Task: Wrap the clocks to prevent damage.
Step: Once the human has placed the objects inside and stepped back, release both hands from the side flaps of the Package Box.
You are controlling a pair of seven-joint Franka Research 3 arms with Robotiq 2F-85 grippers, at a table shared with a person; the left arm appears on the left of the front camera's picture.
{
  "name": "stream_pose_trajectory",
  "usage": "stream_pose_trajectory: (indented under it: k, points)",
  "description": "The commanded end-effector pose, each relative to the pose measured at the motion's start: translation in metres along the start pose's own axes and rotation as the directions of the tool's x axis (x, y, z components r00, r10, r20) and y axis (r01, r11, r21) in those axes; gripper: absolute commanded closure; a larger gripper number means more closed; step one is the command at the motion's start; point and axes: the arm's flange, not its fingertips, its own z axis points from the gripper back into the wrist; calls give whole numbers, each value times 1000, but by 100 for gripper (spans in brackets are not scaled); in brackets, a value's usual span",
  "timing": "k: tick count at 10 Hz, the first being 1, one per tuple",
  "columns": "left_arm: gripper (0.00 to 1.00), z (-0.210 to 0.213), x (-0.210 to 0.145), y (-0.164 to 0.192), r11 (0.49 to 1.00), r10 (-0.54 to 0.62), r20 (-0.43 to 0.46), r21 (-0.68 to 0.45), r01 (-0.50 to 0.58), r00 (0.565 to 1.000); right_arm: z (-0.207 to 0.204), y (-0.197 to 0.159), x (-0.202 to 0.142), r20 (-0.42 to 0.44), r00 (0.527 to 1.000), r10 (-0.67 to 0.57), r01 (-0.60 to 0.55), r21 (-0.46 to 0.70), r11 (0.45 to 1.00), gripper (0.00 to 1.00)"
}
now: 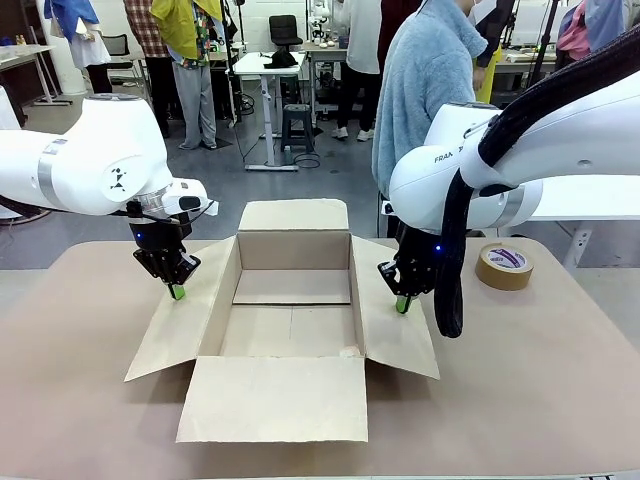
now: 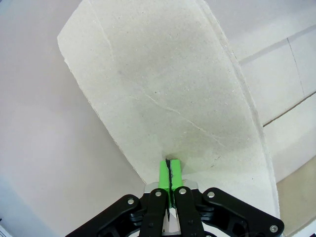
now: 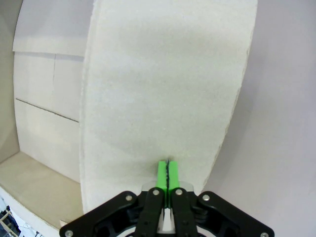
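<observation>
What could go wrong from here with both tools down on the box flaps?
1. The left tool and right tool are shut, with their tips on the left flap and right flap. Pressing harder might crease the cardboard or shift the box.
2. The right arm's black cable hangs low beside that flap, near the tape. A swing could snag either.

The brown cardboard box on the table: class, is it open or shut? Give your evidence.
Open: the brown cardboard box has all four flaps folded back away from its mouth, and its bare floor shows.
</observation>
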Motion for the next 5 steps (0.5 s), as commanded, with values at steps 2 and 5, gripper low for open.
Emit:
stream_pose_trajectory:
  k: [2, 5]
  points:
    - [100, -1, -1, 0, 1000, -3, -5, 3, 3, 1000, -2, 0, -2, -4, 1000, -2, 2, -2, 1000, 99]
    - [100, -1, -1, 0, 1000, -3, -5, 3, 3, 1000, -2, 0, -2, -4, 1000, -2, 2, -2, 1000, 99]
